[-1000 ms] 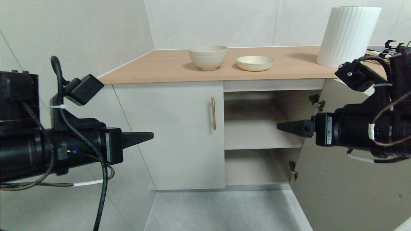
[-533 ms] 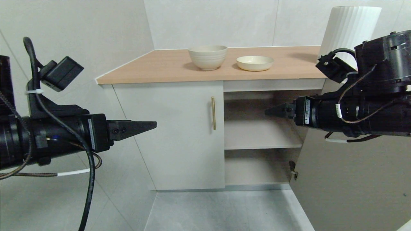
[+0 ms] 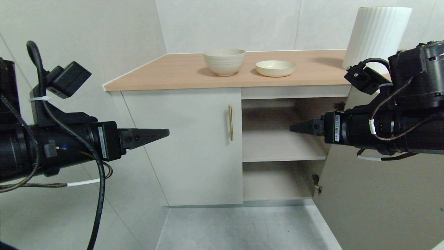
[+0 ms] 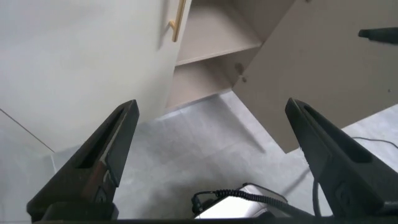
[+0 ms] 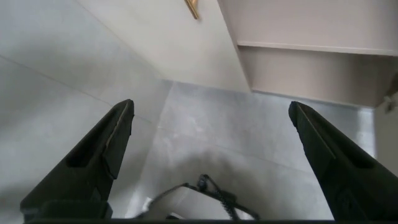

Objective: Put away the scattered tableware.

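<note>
Two grippers hang in the air before a low kitchen cabinet, both holding nothing. The left gripper [image 3: 156,133] [image 4: 211,111] has its fingers spread wide, and it points at the cabinet's closed left door [image 3: 187,146] without touching it. The right gripper [image 3: 295,127] [image 5: 211,109] is spread equally wide (seen edge-on from the head it looks like a single wedge) and sits in front of the cabinet's open right half, level with the upper compartment. The two grippers are well apart, with the door's one brass handle [image 3: 230,122] between them.

Grey floor [image 3: 242,225] runs below both arms to the cabinet's foot. The right door [image 3: 364,194] stands swung out toward the robot beside the right arm, baring one shelf [image 3: 277,147] that splits the opening into two compartments, upper and lower.

Farther back, on the wooden countertop [image 3: 166,76], stand the two pieces of tableware. One deep ribbed bowl [image 3: 224,61] sits near the middle, with one shallow dish [image 3: 275,68] just beside it on the right. The two are apart, and both are set back from the counter's front edge. One tall white ribbed cylinder [image 3: 376,38] stands at the counter's far right, clear of the tiled wall.
</note>
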### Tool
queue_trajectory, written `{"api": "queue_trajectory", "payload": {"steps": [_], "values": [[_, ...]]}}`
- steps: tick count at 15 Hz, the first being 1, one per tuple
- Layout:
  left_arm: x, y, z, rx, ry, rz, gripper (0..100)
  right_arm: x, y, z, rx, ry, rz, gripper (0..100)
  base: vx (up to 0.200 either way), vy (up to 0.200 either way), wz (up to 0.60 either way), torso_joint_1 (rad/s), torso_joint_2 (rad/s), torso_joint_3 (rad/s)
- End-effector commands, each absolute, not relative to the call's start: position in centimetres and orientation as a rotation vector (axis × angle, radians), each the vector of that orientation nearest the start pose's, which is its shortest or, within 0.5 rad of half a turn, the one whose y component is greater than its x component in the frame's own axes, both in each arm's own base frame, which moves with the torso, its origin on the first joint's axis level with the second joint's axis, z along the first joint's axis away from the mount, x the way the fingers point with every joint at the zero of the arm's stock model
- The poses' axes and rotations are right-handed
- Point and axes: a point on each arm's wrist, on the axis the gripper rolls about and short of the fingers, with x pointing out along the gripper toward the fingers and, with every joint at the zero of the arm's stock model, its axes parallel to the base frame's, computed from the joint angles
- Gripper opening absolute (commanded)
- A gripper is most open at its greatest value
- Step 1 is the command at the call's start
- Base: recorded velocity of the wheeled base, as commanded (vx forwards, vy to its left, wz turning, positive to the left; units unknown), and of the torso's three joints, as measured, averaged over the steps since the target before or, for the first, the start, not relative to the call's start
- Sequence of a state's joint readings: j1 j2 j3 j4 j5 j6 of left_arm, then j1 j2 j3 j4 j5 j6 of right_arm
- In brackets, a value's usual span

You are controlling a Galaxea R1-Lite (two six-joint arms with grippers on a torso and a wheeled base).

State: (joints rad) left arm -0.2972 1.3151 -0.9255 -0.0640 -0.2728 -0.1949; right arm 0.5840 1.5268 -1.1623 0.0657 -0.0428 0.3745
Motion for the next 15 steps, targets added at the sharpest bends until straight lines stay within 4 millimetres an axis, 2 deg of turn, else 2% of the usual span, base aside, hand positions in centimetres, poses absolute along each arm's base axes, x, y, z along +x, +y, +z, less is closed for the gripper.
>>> {"api": "queue_trajectory", "payload": {"steps": [1, 13, 15], "values": [[20.13, -6.74, 26.03, -0.184, 0.388, -0.528, 100, 22.24, 14.59, 26.31, 0.214, 0.51, 0.445, 100, 0.2, 0.0, 0.0, 0.007, 0.01, 0.012], [20.59, -6.53, 25.83, -0.188, 0.397, -0.511, 100, 21.37, 14.02, 25.97, 0.18, 0.512, 0.453, 100, 0.2, 0.0, 0.0, 0.003, 0.0, 0.002], [20.39, -6.48, 25.95, -0.188, 0.391, -0.512, 100, 21.27, 13.96, 26.09, 0.182, 0.508, 0.456, 100, 0.0, 0.0, 0.0, 0.0, 0.0, 0.0]]}}
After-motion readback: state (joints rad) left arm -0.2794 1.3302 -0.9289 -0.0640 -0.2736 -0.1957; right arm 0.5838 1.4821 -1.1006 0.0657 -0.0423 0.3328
